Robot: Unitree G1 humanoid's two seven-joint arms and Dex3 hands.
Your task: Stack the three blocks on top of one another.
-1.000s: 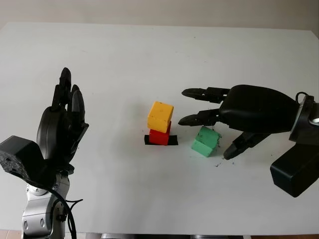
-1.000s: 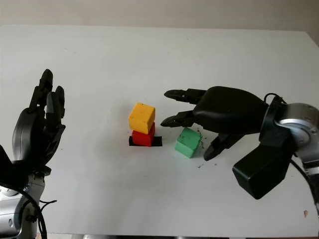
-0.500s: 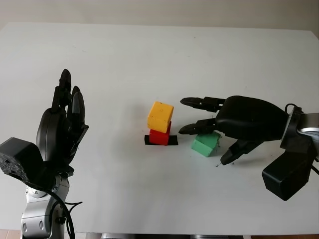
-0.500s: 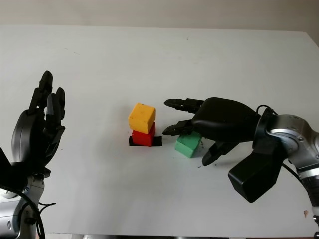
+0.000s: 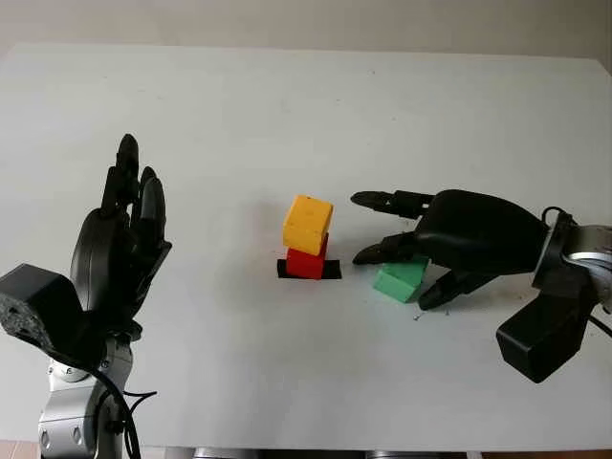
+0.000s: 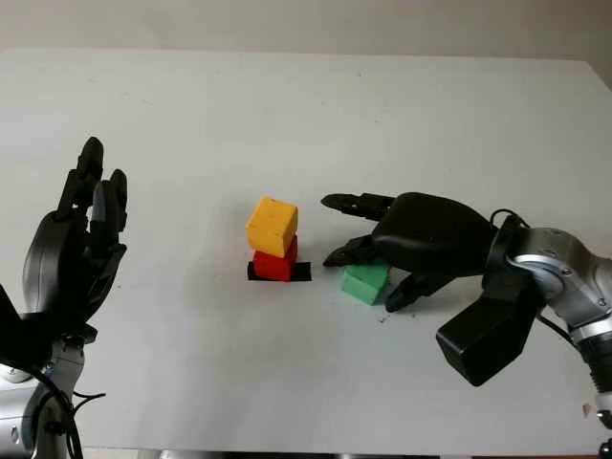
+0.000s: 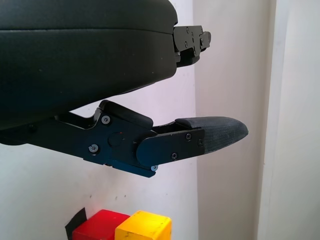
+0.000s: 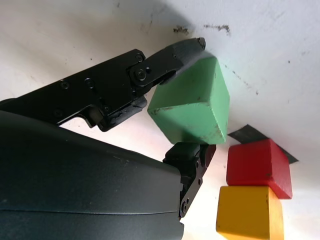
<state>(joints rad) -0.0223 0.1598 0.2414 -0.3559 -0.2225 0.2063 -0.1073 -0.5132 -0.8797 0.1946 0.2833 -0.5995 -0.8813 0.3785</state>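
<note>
A yellow block [image 5: 308,224] sits tilted on a red block [image 5: 305,263], which stands on a black tape mark [image 5: 331,272] at the table's middle. Just right of this pair, a green block [image 5: 395,283] lies on the table. My right hand [image 6: 361,281] is lowered over the green block. In the right wrist view, its fingertips [image 8: 184,51] press the green block [image 8: 192,102] from two opposite sides, with the red block [image 8: 258,167] and yellow block [image 8: 248,210] close by. My left hand [image 5: 134,182] is open, held level at the left, well away from the blocks.
The white table [image 5: 287,105] stretches wide behind and to both sides of the blocks. A few dark specks [image 5: 415,316] mark its surface by the right hand. The table's front edge [image 5: 316,446] runs close to both arms.
My right hand has dropped lower over the green block and its fingers have closed in on it. The two-block stack and the left hand have not moved.
</note>
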